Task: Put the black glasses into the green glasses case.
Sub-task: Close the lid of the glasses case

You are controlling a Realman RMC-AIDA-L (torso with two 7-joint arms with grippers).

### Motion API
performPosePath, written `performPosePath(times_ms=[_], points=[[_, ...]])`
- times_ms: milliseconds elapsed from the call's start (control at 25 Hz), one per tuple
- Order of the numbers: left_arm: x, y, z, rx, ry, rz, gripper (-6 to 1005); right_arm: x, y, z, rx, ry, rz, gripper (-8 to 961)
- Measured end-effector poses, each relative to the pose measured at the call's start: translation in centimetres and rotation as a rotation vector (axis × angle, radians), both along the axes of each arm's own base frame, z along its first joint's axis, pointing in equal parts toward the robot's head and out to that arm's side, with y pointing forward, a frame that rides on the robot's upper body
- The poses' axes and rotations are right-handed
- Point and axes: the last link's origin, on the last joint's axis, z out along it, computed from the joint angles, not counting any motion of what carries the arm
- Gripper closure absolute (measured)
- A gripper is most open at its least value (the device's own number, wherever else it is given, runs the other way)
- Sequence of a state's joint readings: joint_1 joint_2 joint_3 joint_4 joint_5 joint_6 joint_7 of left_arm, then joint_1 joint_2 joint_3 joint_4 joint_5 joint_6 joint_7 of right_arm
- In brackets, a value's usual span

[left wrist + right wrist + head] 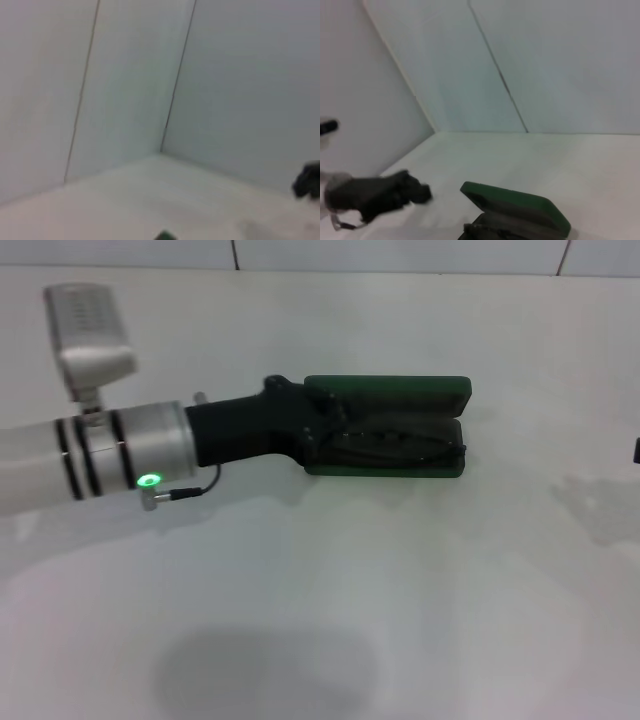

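The green glasses case lies open at the middle of the table, its lid tilted up at the back. The black glasses lie folded inside its lower half. My left gripper reaches in from the left and sits at the case's left end, over the glasses' near end. The right wrist view shows the case from the side, with the left gripper just beside it. A corner of the case shows in the left wrist view. My right gripper is only a sliver at the right edge.
The white table meets a tiled white wall at the back. A white camera block sits on my left arm. The right gripper shows far off in the left wrist view.
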State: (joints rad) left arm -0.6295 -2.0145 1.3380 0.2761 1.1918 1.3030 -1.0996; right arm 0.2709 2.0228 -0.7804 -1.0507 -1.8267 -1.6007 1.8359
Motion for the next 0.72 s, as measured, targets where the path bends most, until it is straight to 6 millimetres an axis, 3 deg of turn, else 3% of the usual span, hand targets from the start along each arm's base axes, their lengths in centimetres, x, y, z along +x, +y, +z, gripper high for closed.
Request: performPosePath(times_ms=[360, 720], points=[[1.8, 1.6, -3.3, -0.011, 0.148, 0.015, 968, 1.5, -0.4, -0.6, 0.017, 0.039, -0.03, 758], [2.9, 3.1, -3.8, 0.01, 0.203, 0.03, 968, 1.6, -0.3, -1.3, 0.007, 0.049, -0.02, 755]])
